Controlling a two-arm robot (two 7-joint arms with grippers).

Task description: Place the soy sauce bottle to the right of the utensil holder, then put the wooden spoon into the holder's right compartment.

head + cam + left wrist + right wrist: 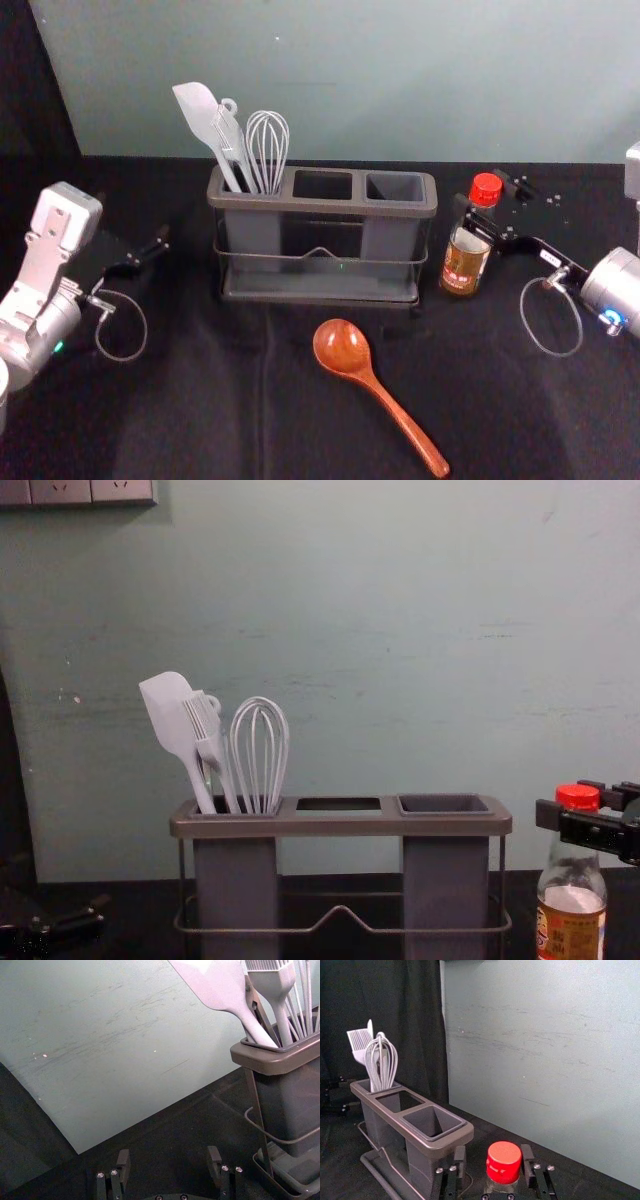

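"Right side?"

"A red-capped clear glass bottle between the fingers of the black metal right gripper."

"Left?"

"Black left gripper, low, near a grey boxy utensil holder."

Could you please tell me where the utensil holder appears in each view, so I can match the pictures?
Head view: the utensil holder is at the centre, above the wooden spoon.
Left wrist view: off to one side, cut off by the picture's edge.
Right wrist view: beside the red cap of the soy sauce bottle.
Chest view: lower middle, left of the bottle.
Shared landmark: pale utensils in its left compartment.
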